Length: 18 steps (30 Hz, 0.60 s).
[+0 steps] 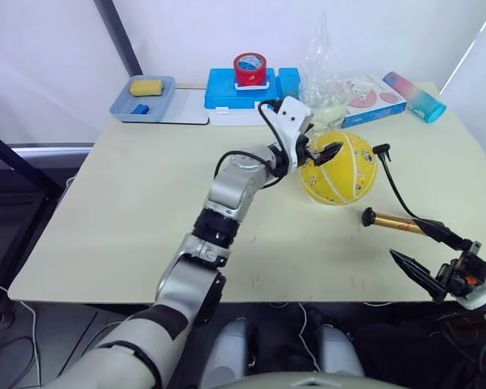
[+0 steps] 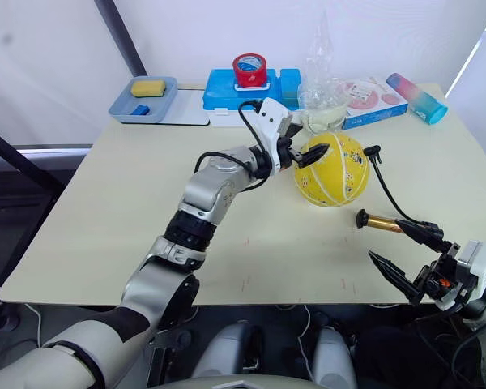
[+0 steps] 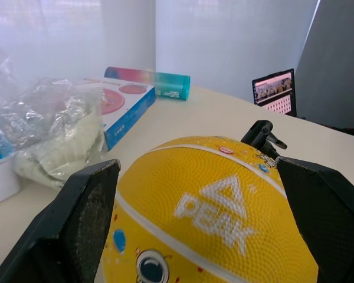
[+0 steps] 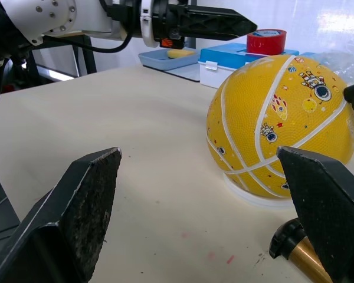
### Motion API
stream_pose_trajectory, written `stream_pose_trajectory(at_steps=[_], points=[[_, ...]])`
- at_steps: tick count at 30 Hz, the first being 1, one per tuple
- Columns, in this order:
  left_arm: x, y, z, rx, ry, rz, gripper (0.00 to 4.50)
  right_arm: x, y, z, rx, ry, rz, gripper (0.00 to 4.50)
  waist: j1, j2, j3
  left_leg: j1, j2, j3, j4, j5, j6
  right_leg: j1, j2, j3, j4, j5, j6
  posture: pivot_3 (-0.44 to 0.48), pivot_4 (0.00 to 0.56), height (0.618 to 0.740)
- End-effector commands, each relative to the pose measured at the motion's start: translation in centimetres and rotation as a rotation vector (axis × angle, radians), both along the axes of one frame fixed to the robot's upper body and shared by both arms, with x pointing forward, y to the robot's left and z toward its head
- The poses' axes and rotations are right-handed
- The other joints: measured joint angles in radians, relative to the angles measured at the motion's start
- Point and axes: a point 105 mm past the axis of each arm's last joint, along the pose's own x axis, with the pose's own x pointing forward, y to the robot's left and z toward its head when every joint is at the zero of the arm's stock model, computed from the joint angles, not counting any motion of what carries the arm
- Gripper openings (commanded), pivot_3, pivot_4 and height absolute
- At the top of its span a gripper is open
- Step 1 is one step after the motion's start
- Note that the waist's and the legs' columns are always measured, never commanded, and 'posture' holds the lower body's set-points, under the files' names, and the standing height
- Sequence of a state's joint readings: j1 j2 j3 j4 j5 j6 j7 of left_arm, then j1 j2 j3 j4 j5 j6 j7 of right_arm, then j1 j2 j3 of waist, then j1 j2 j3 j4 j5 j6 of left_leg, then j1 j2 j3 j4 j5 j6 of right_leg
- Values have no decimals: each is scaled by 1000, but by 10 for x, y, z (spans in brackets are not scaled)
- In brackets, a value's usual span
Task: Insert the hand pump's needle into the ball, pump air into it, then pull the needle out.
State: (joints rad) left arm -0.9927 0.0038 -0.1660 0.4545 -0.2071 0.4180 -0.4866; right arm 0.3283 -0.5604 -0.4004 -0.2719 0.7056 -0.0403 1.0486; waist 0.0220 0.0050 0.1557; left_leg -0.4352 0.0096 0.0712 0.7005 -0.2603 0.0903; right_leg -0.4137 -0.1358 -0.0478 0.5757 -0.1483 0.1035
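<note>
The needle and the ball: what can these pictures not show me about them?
- Needle: its fitting sits at the ball, but the pin is too small; inserted or not, I cannot tell.
- Ball's underside: hidden by the ball itself, eye views.
- Pump: barrel cut off by the bottom edge, right wrist view.

A pale beige table (image 1: pixel 130 211) stands before white curtained walls (image 1: pixel 49 57) lit softly from behind (a dark slanted pole (image 1: pixel 121 36) crosses them), with a dark floor (image 1: pixel 8 235) and loose cables (image 1: pixel 16 324) showing at its left edge.
</note>
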Motion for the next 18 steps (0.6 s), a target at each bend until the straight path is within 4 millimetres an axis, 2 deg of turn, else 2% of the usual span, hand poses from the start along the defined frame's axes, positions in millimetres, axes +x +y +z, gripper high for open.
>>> stream_pose_trajectory(at_steps=[1, 4, 8, 14, 18], points=[[3, -15, 23, -22, -72, 16, 4500, 2, 7, 10, -11, -36, 20, 4433, 0, -1, 1, 0, 0, 0, 0, 0, 0, 0, 0, 0, 0, 0, 0, 0, 150, 739], [1, -26, 24, -24, -71, 3, 4500, 4, 9, 12, -11, -39, 20, 4433, 1, -1, 1, -1, 0, 0, 0, 0, 0, 0, 0, 0, 0, 0, 0, 0, 150, 739], [0, -39, 14, 8, -65, -2, 4500, 9, 11, 14, -18, -45, 17, 4433, 1, -1, 1, -1, 0, 0, 0, 0, 0, -1, 0, 0, 0, 0, 0, 0, 150, 739], [6, -45, -4, 69, -64, 24, 4500, 15, 14, 18, -14, -57, 14, 4433, 2, -2, 1, -2, 0, 0, 0, 0, 0, -2, 0, 0, 0, 0, 0, 0, 150, 739], [8, -45, -24, 119, -39, 8, 4500, 16, 16, 19, -18, -56, 14, 4433, 7, -2, 1, -2, 0, 0, 0, 0, 1, -2, 0, 0, 0, 0, 0, 0, 150, 739]])
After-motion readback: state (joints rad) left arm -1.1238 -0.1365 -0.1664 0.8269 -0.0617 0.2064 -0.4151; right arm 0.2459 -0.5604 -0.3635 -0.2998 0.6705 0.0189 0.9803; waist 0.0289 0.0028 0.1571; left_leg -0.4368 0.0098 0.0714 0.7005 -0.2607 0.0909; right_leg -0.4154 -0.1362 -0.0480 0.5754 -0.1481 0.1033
